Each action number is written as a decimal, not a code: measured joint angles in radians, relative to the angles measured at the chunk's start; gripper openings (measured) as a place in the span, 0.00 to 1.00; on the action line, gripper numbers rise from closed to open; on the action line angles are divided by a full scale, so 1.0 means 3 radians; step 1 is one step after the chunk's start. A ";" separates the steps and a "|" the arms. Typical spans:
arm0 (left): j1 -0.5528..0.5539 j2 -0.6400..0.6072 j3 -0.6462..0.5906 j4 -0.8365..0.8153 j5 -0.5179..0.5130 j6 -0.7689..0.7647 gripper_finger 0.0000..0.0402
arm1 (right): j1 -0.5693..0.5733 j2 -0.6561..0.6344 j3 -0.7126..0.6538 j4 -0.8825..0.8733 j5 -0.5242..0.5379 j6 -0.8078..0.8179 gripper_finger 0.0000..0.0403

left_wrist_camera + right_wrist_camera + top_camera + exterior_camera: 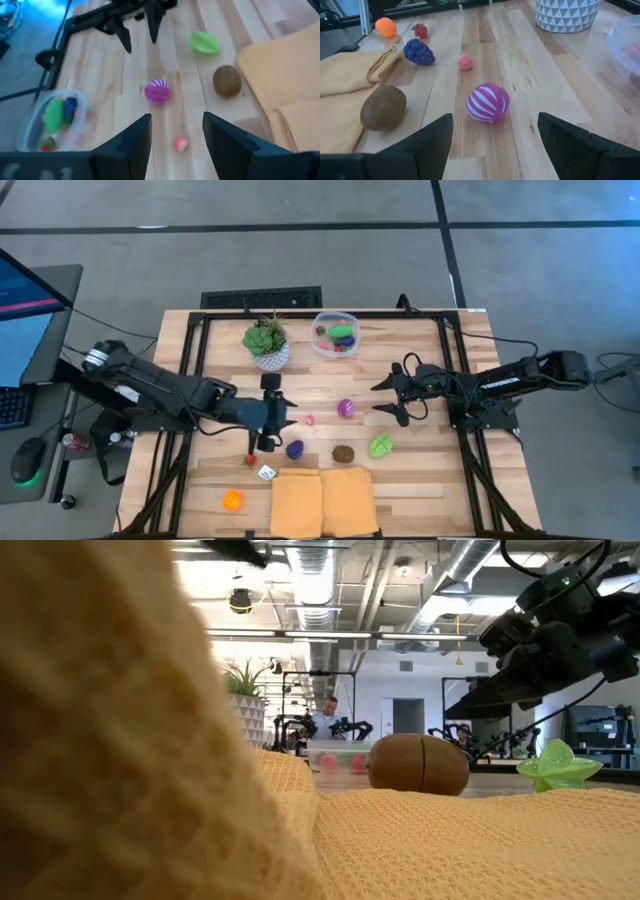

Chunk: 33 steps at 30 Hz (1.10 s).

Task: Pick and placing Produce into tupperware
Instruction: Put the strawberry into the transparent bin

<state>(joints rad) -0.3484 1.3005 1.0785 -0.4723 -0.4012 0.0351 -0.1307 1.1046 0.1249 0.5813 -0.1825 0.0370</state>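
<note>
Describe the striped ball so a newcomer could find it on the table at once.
Start at the wooden table and look to its middle, between the two arms. There lies the striped ball, beside a small pink piece. It alone has magenta and white stripes; its neighbours are plain.

Hovered mid-table, dark two-finger left gripper (283, 416), fingers (135, 137) parted and empty. Faced it from opposite, dark two-finger right gripper (385, 398), spread wide, empty.

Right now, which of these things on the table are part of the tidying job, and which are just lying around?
Part of the job:
- clear tupperware, some produce already inside
- pink striped ball
- small pink piece
- purple grapes
- brown kiwi
- green piece
- strawberry
- orange

Just lying about:
- potted plant
- yellow cloths
</note>
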 joint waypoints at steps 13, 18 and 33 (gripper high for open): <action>-0.0019 -0.0374 -0.0990 0.0654 0.0003 -0.0686 0.42 | -0.0092 0.0000 0.0001 0.0095 0.0001 -0.0034 0.78; 0.0004 -0.0362 -0.0990 0.0534 0.0108 -0.1027 0.42 | -0.0124 0.0000 0.0000 0.0075 0.0002 -0.0036 0.78; -0.0234 -0.0359 -0.0953 -0.0411 0.1240 -0.1672 0.42 | -0.0122 0.0000 0.0000 0.0010 0.0001 -0.0063 0.78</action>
<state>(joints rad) -0.4188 1.1927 0.7925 -0.5957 -0.0292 -0.4665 -0.1673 1.1046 0.1250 0.5843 -0.1822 0.0181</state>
